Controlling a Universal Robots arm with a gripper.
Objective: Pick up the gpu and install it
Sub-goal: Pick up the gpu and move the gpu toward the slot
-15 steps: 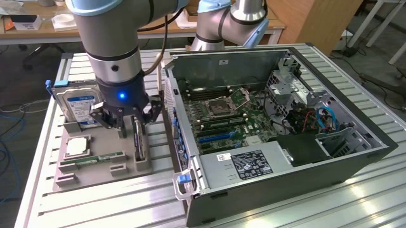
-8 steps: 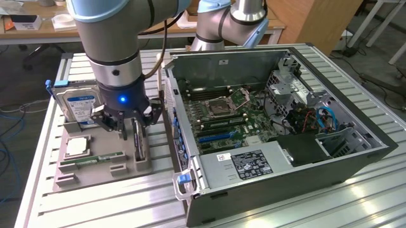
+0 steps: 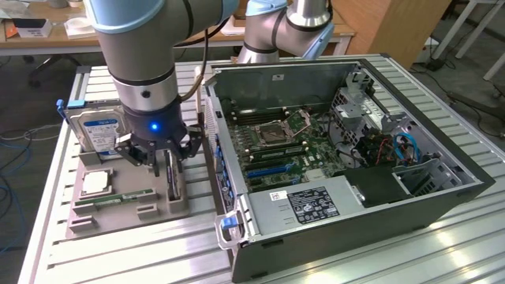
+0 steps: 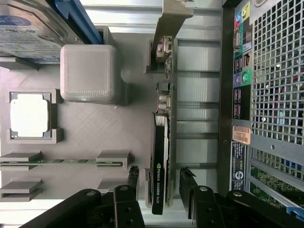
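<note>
The gpu [image 4: 164, 137] stands on edge in a slot of the grey holder tray [image 4: 95, 137], a dark card with a black cooler and a silvery end bracket [image 4: 168, 19]. In the exterior view the gpu [image 3: 172, 180] is beside the open computer case [image 3: 355, 177]. My gripper [image 3: 162, 157] hangs directly over the card. In the wrist view the gripper [image 4: 160, 183] is open and straddles the card's near end, one black finger [image 4: 134, 183] on each side, with a little gap showing to the card.
The tray also holds a silver blue-labelled hard drive [image 3: 101, 130], a square processor [image 3: 94, 183] and a green memory stick [image 3: 118, 198]. The case's perforated rear wall [image 4: 280, 71] stands close beside the gpu. The motherboard [image 3: 276, 148] lies exposed inside.
</note>
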